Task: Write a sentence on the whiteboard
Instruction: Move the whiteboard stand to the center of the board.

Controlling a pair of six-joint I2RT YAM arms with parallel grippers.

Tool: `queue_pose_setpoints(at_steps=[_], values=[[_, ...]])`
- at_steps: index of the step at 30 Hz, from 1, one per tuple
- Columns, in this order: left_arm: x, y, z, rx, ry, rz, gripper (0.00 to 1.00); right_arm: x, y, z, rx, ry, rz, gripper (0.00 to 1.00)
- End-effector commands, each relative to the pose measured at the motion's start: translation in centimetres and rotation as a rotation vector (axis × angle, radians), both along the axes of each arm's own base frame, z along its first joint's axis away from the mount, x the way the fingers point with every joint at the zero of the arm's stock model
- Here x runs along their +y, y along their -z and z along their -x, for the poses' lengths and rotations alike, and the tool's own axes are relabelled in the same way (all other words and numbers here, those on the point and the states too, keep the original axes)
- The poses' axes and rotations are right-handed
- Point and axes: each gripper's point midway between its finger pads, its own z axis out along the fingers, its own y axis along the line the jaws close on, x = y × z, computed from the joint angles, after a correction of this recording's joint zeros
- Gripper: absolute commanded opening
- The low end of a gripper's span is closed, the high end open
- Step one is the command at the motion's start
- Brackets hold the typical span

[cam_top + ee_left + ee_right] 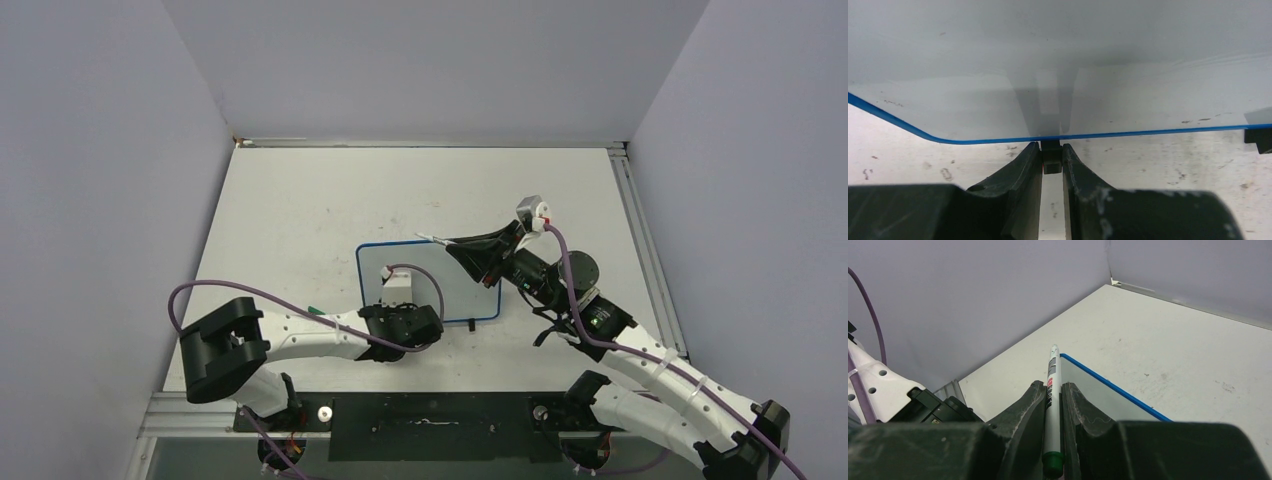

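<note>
The whiteboard [450, 295] lies flat mid-table, glossy white in a thin blue frame. No green sentence shows on its visible surface in any view. My left gripper [400, 318] is at the board's near edge, shut on one small black foot [1052, 162], with the fingertips [1033, 152] against the blue frame. The board [1098, 75] fills the upper part of that view. My right gripper [462, 248] hovers over the board's far right part, shut on a white marker [1053, 365] with a green end [1053, 462]. The marker [435, 240] points left over the board [1093, 390].
A second black foot [1259, 140] sits at the board's near edge, to the right. Grey walls enclose the table on three sides. A metal rail [640, 240] runs along the right edge. A small green object [315, 311] lies by the left arm.
</note>
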Motion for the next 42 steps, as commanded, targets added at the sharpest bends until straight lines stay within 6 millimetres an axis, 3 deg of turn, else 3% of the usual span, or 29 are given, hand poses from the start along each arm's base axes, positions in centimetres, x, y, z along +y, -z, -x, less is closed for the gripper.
queue_pose_setpoints(at_steps=[1,12,16,22,27,35,39,42], values=[[-5.1,-2.7,-1.3,-0.032,0.015,0.155,0.0,-0.6,-2.4,0.3,-0.067,0.019,-0.045,0.05],[-8.2,-3.3,-2.1,-0.027,0.049,0.166,0.0,-1.8,-2.7,0.8,-0.081,0.049,-0.04,0.05],[-8.4,-3.1,-2.0,-0.018,0.056,0.171,0.0,-2.1,-2.8,0.8,-0.083,0.063,-0.037,0.05],[-8.1,-4.0,-1.4,-0.012,0.078,0.208,0.34,-2.3,-3.0,0.8,-0.086,0.069,-0.043,0.05],[-7.0,-5.4,-0.2,0.017,0.098,0.246,0.47,-2.1,-3.1,0.9,-0.089,0.06,-0.048,0.05],[-4.8,-9.9,2.4,0.053,0.245,0.306,0.52,-2.1,-3.8,0.9,-0.089,0.057,-0.077,0.05],[-3.3,-13.7,1.8,0.022,0.315,0.335,0.55,-2.7,-4.0,0.2,-0.066,0.11,-0.09,0.05],[-2.5,-16.3,0.2,0.008,0.368,0.381,0.56,-2.8,-3.6,-0.4,-0.047,0.135,-0.073,0.05]])
